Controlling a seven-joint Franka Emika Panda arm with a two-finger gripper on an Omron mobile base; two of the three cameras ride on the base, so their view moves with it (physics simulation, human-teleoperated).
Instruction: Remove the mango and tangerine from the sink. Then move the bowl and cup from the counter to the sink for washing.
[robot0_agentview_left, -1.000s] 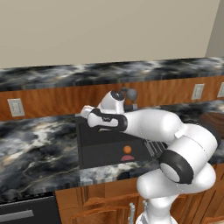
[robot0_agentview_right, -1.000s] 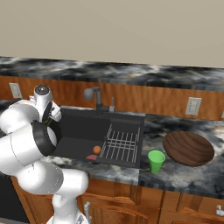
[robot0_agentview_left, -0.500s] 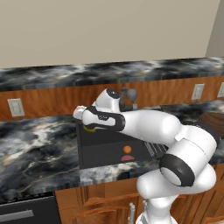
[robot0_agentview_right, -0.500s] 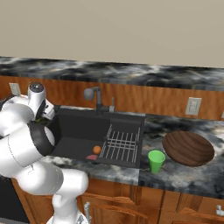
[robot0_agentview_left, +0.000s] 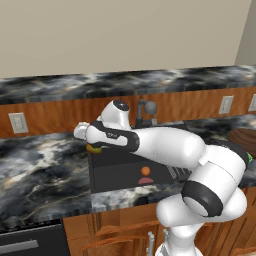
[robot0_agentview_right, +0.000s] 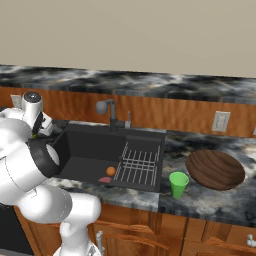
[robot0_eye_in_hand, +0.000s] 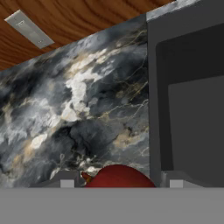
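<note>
Hand view puts the mango between the 2 finger tips of the gripper, red skin bulging up at the bottom edge, with the marbled counter below it and the dark wall of the sink just to one side. The jaws stand fairly wide and are closed on the fruit, so the claw has hold of the mango. In the left base view a bit of yellow-green shows under the hand at the sink's left rim, which fits the same reading: the fruit is lifted clear of the basin and hangs over the counter edge, not yet set down.

By my judgement step 1 of 4 is nearly done; it needs only a release onto the counter. The tangerine lies on the sink floor near the front wall, with a small reddish patch just beside it that I cannot identify. The bowl and the cup sit on the counter to the right of the sink, the cup just in front and left of the bowl, both untouched.

Around them: a dark faucet rises behind the basin and a wire rack fills its right side. The rack may crowd where the bowl and cup can go.
</note>
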